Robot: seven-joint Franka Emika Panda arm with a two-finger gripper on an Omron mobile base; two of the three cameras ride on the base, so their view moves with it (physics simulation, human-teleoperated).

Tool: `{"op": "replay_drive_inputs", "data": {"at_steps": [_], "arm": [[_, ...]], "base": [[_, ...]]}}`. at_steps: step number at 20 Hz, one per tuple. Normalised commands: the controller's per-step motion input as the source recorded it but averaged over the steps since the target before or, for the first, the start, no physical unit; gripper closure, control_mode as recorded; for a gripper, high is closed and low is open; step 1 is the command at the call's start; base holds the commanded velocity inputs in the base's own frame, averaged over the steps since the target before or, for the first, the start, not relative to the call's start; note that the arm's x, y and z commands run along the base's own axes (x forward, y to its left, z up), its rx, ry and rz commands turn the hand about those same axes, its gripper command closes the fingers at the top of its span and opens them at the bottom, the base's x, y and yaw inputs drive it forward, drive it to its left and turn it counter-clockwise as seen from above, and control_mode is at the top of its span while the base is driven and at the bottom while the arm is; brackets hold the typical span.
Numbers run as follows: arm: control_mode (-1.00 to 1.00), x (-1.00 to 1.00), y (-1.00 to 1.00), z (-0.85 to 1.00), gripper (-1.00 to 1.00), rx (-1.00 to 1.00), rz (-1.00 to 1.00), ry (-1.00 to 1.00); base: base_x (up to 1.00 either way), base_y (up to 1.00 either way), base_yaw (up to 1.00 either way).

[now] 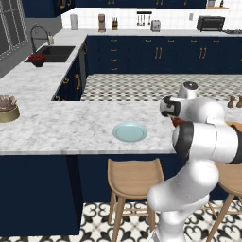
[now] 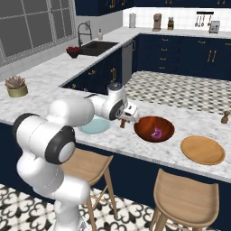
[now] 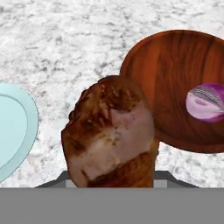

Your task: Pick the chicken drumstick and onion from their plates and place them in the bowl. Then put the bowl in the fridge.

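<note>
Drumstick (image 3: pixel 111 133) clamped in hand (image 2: pixel 127 116), meaty end toward camera, lifted off desk (image 1: pixel 61 125) between emptied pale blue plate (image 1: pixel 129 132) and wooden bowl (image 2: pixel 154 129). Red onion (image 2: pixel 157 132) sits in bowl hollow. Tan plate (image 2: pixel 202 150) bare beyond bowl. Judgement: mid-carry toward bowl.

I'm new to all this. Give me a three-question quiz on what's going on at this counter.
1. True or false: the onion already lies in the bowl.
2. What is the gripper holding? A) a spoon B) the drumstick C) a cup
3. Fill in: the blue plate and the wooden plate now hold ____.

Key:
1. True.
2. B; it hangs over the counter between blue plate and bowl.
3. Nothing.
</note>
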Motion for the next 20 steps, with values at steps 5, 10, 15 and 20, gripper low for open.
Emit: {"op": "replay_drive_inputs", "data": {"at_steps": [5,10,15,20], "arm": [[-1.00,0.02,-0.93,0.00,1.00,0.06,-0.04,0.04],[-1.00,0.30,-0.82,-0.08,1.00,0.02,0.00,0.09],[-1.00,0.52,-0.22,-0.34,1.00,0.00,0.00,0.05],[-1.00,0.30,0.00,-0.58,1.00,-0.01,0.00,0.00]], "base": [[0.00,0.00,0.00],[0.00,0.00,0.00],[0.00,0.00,0.00],[0.00,0.00,0.00]]}}
